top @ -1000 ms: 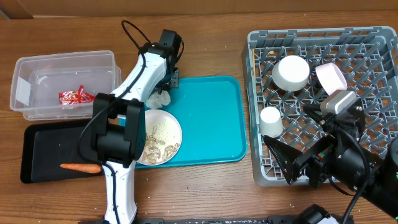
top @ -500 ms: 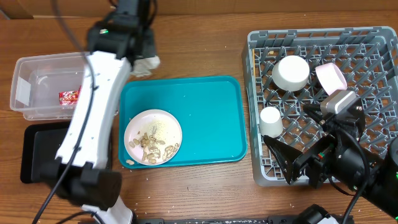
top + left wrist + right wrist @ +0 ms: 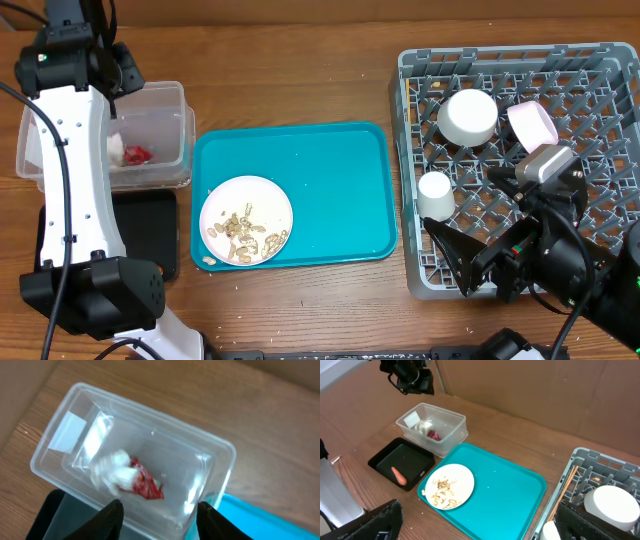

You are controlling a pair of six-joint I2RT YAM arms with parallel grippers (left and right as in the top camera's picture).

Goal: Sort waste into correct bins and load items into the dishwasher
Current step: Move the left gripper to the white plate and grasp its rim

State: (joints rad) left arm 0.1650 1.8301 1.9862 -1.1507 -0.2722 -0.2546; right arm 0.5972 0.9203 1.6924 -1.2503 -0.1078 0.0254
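Step in hand, as we judge it: dropping the crumpled white paper ball [image 3: 112, 471] into the clear rectangular plastic tub [image 3: 150, 410]. The left claw [image 3: 160, 510] hangs over the tub, fingers spread and holding nothing. The ball shows blurred inside the tub, touching the red shiny snack wrapper [image 3: 145, 482]; we cannot tell if it is at rest.

To do it well, we lift straight up with the fingers wide, clear of the tub rim, before swinging to the white round dinner plate [image 3: 265, 195] on the teal tray [image 3: 330, 190].

The ball looks soft, light and lumpy, so it may bounce or roll. The beige food scraps [image 3: 240, 235] sit on the plate, and the small orange carrot [image 3: 398, 475] lies in the shallow black tray [image 3: 415, 460] on the desk.

The right claw [image 3: 477, 510] is spread wide and empty near the grey dish rack [image 3: 600, 100].
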